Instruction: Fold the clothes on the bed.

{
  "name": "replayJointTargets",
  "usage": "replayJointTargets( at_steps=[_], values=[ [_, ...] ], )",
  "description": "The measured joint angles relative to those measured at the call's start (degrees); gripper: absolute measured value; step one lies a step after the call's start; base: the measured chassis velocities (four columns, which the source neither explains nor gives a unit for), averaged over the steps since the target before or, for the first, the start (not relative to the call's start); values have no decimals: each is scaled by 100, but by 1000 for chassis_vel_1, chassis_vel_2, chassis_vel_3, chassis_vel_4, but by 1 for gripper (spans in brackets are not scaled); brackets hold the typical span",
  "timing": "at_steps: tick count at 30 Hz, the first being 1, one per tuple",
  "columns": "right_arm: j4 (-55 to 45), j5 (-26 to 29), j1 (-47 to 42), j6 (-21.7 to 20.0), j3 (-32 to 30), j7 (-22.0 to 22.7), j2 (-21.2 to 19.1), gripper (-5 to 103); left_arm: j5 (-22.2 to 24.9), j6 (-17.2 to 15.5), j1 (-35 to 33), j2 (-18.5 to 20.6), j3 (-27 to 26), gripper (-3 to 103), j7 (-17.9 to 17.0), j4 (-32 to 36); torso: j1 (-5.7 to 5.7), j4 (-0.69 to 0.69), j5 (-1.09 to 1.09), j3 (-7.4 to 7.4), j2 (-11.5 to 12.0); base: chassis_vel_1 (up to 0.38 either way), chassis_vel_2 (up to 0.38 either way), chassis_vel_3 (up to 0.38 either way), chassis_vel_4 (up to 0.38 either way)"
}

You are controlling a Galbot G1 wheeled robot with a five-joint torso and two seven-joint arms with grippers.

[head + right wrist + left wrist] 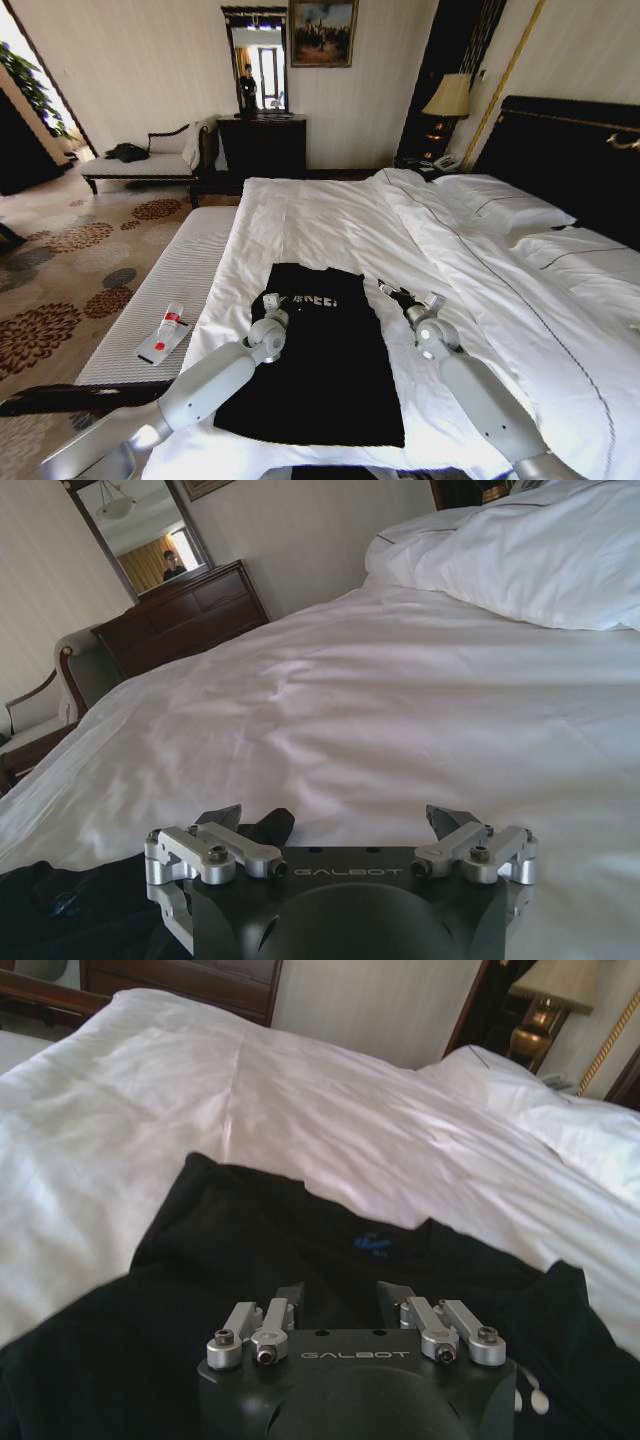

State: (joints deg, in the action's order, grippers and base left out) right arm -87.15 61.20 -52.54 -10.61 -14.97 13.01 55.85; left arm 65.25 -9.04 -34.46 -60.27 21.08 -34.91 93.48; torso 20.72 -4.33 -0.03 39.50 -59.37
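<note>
left arm (205,385) extended, jaws parted; right arm (480,395) extended, jaws wide apart

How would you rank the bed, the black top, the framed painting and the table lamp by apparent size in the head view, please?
1. Bed
2. Black top
3. Framed painting
4. Table lamp; both last items sit far back, so true sizes are unsure.

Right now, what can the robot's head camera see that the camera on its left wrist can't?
Only the head view has the white FREE! lettering, the right gripper by the top's edge, the bench beside the bed, the dresser and the mirror.

Only the left wrist view has a small blue label inside the neckline.

Both have the black top lying flat on the white bed, the left gripper open over it, and a lamp.
</note>
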Motion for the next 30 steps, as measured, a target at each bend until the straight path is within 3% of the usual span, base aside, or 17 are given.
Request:
replayJointTargets(
  at_steps=[1, 3, 5, 8, 13, 15, 22, 30],
  values=[
    [0, 0, 0, 0, 0, 0, 0, 100, 0, 0, 0, 0, 0, 43, 0, 0, 0, 0, 0, 0, 0, 0, 0, 0, 0],
    [56, 376, 149, -116, 30, 74, 3, 100, 63, -3, 72, -40, -227, 54, -11, -49, 0, -3, 0, 0, 0, 0, 0, 0, 0],
    [37, 1458, 489, -595, -86, 405, 86, 100, 176, -5, 200, -113, -502, 65, -25, -222, 0, 0, 1, 0, 0, 0, 0, 0, 0],
    [96, 1788, 703, -767, -130, 460, 96, 100, 337, -18, 349, -185, -652, 71, -29, -412, 0, 5, -3, 0, 0, 0, 0, 0, 0],
    [630, 2472, 1366, -1390, -15, 341, 98, 100, 697, -61, 729, -291, -960, 92, 132, -997, 1, 0, -1, 0, 0, 0, 0, 0, 0],
    [807, 2550, 1509, -1552, 47, 269, 137, 100, 779, -102, 843, -331, -1017, 98, 224, -1268, 1, 1, 1, 1, 0, 0, 0, 0, 0],
    [1024, 2395, 1597, -1600, 107, 244, 250, 100, 852, -242, 998, -586, -1285, 100, 457, -2177, 1, 2, -1, 1, 0, 0, 0, 0, 0],
    [1118, 2248, 1487, -1517, -63, 276, 353, 100, 667, -530, 1285, -728, -1154, 100, 1315, -3005, 1, 0, 0, 0, 0, 0, 0, 0, 0]
  ],
)
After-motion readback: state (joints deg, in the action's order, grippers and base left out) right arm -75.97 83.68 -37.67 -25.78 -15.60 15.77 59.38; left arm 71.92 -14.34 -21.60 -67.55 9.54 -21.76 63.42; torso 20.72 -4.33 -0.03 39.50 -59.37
